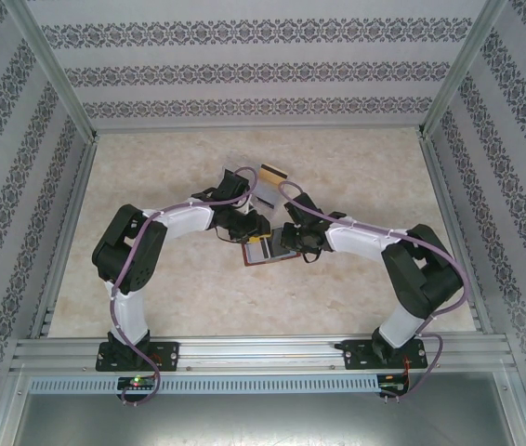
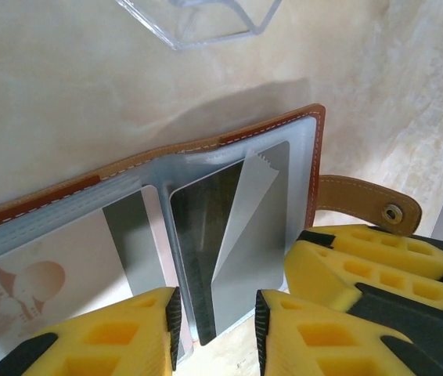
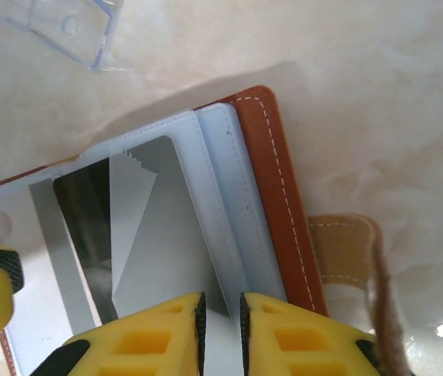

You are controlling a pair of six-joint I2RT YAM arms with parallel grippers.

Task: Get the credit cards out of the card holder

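The brown leather bifold card holder (image 3: 272, 188) lies open, flat, midway between the table's (image 1: 151, 186) side edges, a glossy silver-grey plastic card (image 3: 167, 258) in its blue-grey pocket.

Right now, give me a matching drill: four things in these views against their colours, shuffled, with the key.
Things:
1. wallet cover
2. card
3. right gripper fingers
4. tray

Colours:
a. clear
b. silver-grey
c. brown with white stitching
d. yellow

Pairs: 1-c; 2-b; 3-d; 4-a
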